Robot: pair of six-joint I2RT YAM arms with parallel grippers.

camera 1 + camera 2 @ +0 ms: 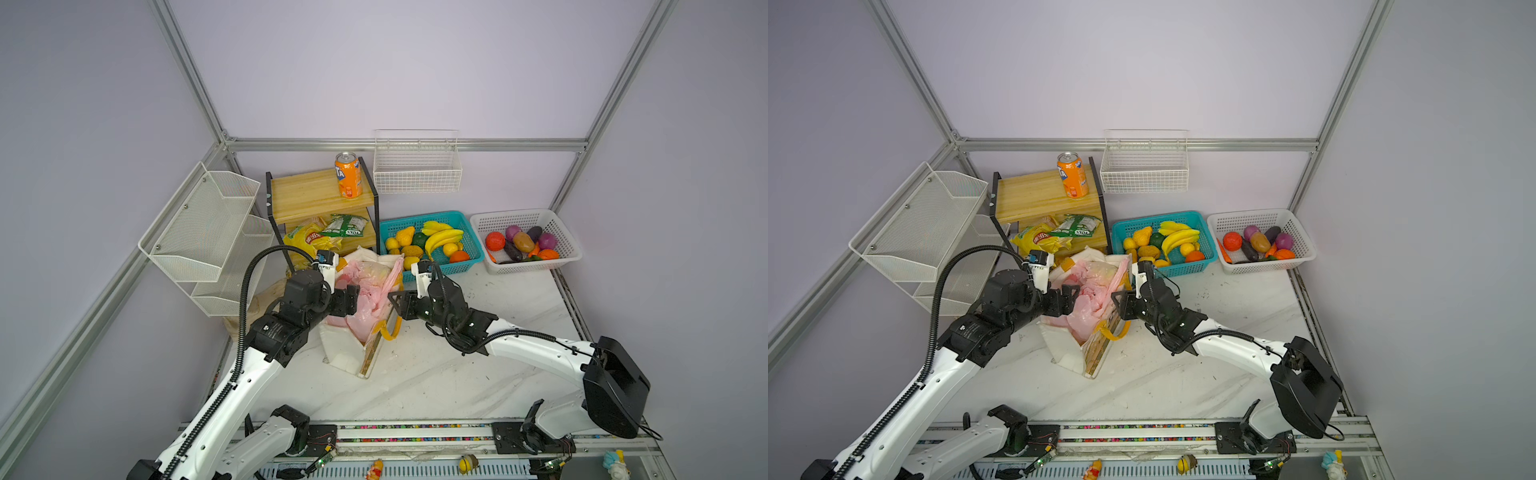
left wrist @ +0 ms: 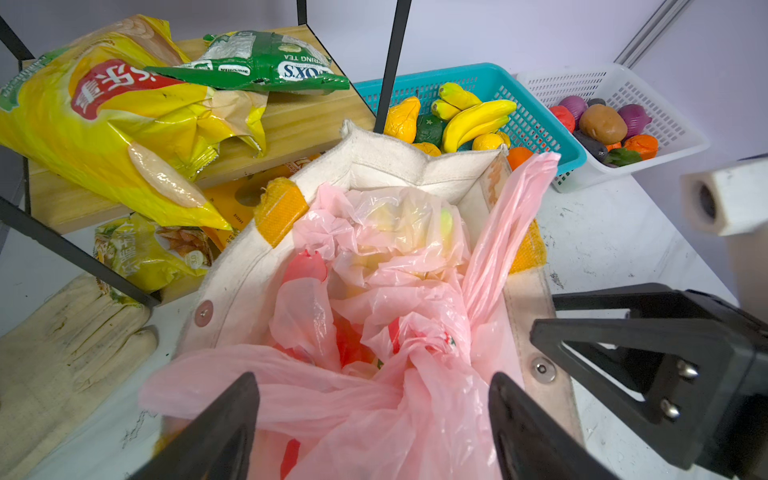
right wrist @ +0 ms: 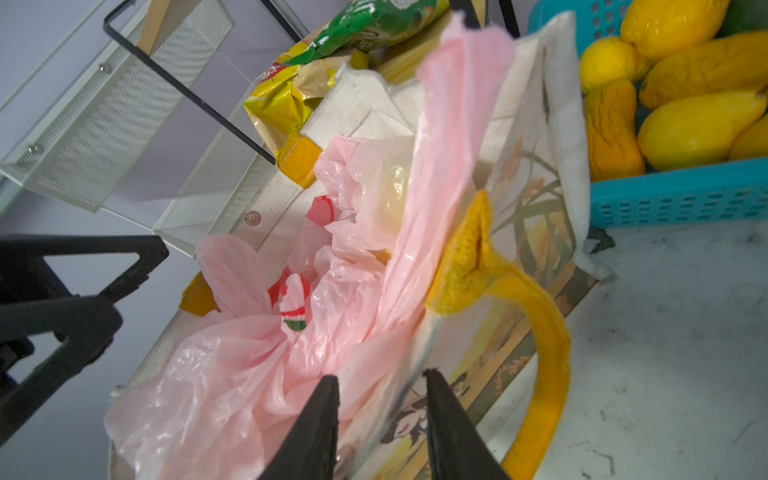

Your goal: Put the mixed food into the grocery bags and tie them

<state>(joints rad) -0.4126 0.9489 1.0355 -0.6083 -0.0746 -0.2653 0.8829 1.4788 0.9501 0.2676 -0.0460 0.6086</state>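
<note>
Item: pink bag (image 2: 395,311), thin printed film, seated inside the white tote (image 2: 399,162); the tote stands mid-tabletop (image 1: 457,365), just near of the wooden shelf (image 1: 307,195) and just left of the teal basket (image 1: 469,249). Contents: the mixed food (image 2: 349,345), red and pale yellow shapes behind the film; individual pieces cannot be identified. Left tool (image 2: 374,382): jaws wide apart, astride the crumpled near-left part of the pink bag, gripping nothing. Right tool (image 3: 380,378): jaws drawn close at the tote's right rim, with pink film and canvas edge between them; whether they pinch cannot be told. Loose parts: one pink handle strip (image 3: 457,124) standing up along the right wall; a second pink band (image 2: 270,386) lying across the near-left rim; yellow tote handle (image 3: 548,353) hanging outside on the right. Step, as judged: loading looks finished; tying the pink bag is in hand. Next move, as judged: each tool takes one pink handle alone, without canvas; the handles are crossed over the mouth and pulled snug; thin film calls for a gentle pull.
</note>
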